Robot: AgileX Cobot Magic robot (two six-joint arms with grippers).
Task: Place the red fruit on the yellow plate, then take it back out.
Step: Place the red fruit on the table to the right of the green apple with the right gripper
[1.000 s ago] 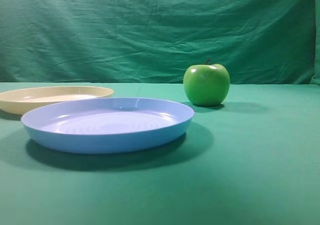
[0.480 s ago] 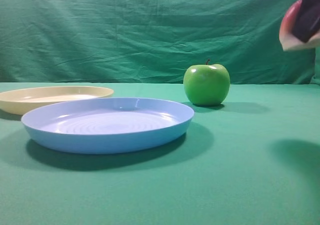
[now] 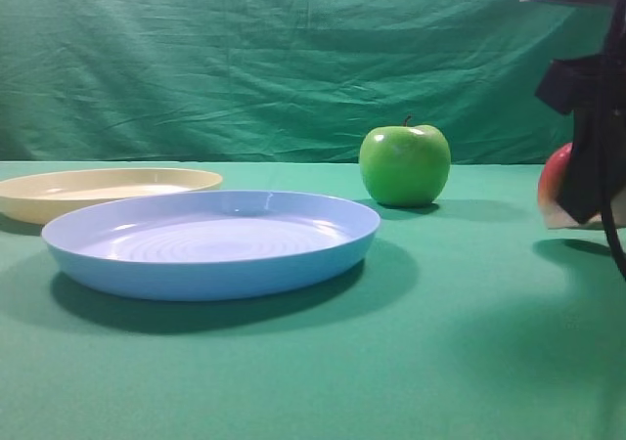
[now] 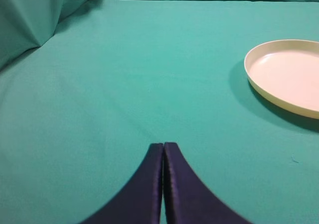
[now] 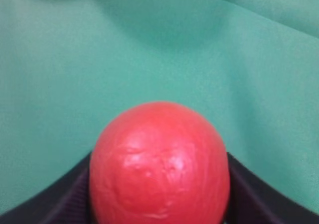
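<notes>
The red fruit point(image 5: 159, 167) is seen at the far right of the exterior high view, low over the green cloth of the counter point(image 3: 469, 342), partly hidden behind the dark body of the right arm; whether it touches the cloth cannot be told. In the right wrist view the fruit fills the space between the two dark fingers point(image 5: 60, 194) of the right pincer point(image 5: 159, 204), which are pressed against its sides, so the pincer is spread about as wide as the fruit and is closed on it. The yellow plate point(image 3: 108, 188) is set at the far left of the counter, well apart from the fruit, and nothing is seen lying in it. A larger blue plate point(image 3: 210, 242) is placed just in front of the yellow plate, overlapping it in the exterior view. A green apple point(image 3: 404, 165) with a short stem is stood upright behind the blue plate, between the plates and the fruit. In the left wrist view the left pincer point(image 4: 163, 149) is seen with its two dark fingertips pressed together and nothing between them, above bare cloth, with the yellow plate off to the right of that view.
</notes>
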